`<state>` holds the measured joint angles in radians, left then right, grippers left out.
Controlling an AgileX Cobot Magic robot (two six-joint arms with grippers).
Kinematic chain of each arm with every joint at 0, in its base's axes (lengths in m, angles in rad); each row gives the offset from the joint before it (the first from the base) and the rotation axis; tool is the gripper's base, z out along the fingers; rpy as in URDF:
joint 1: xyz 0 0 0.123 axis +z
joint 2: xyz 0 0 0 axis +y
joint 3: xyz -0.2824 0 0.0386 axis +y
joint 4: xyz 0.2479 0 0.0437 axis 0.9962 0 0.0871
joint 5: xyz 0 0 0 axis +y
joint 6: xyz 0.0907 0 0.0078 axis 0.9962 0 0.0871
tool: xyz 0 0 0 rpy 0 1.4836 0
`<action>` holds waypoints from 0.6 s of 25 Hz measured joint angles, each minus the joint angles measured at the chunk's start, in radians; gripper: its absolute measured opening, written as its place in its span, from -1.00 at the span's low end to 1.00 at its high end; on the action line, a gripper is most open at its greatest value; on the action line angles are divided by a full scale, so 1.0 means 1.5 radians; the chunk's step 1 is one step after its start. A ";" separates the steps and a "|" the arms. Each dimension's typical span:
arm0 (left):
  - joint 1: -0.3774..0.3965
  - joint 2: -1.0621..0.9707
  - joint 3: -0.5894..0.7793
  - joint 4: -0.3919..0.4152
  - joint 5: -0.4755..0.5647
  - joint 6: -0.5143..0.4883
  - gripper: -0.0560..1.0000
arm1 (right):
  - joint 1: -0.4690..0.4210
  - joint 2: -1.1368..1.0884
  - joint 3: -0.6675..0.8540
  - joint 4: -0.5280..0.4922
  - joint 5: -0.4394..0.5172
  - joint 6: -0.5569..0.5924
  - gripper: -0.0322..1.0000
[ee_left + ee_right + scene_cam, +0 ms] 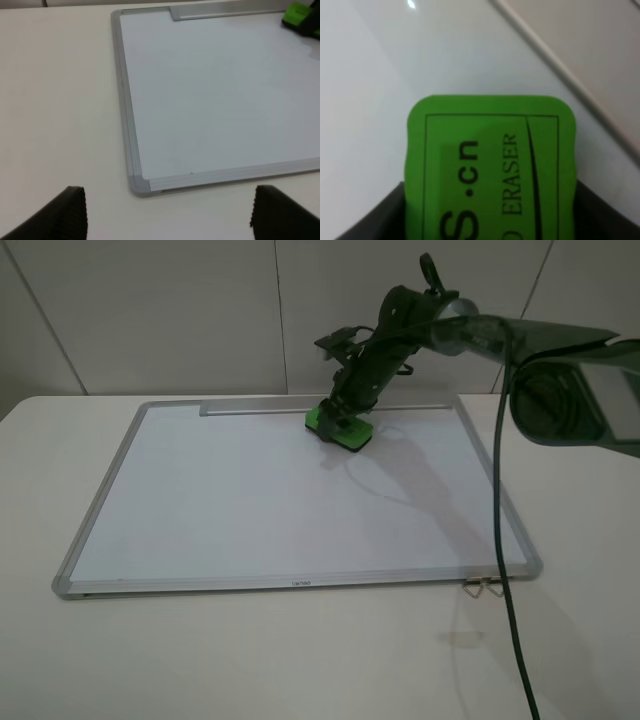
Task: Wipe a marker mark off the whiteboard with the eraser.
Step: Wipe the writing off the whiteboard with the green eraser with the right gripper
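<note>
The whiteboard [280,510] lies flat on the table, silver-framed. My right gripper [343,412] reaches across to the board's far edge and is shut on the green eraser [340,428], which rests on the white surface just in front of the tray strip [260,410]. The right wrist view shows the eraser [490,165] close up with dark lettering, and dark fingers [387,217] at its two sides. My left gripper [167,220] hovers open over the bare table near the board's corner [140,184]. The eraser [300,17] shows far off in that view. The marker mark is hidden or out of view.
Two metal clips [485,587] stick out from the board's near right edge. A dark cable [512,630] hangs down from the right arm across the table's right side. A pale wall stands behind the table.
</note>
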<state>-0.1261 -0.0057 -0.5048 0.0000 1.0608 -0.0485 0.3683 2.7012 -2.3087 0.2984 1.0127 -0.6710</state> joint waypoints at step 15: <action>0.000 0.000 0.000 0.000 0.000 0.000 0.41 | 0.034 0.004 0.001 -0.038 -0.047 0.032 0.21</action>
<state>-0.1261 -0.0057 -0.5048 0.0000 1.0608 -0.0485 0.4187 2.7075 -2.3078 0.2411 0.9425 -0.6230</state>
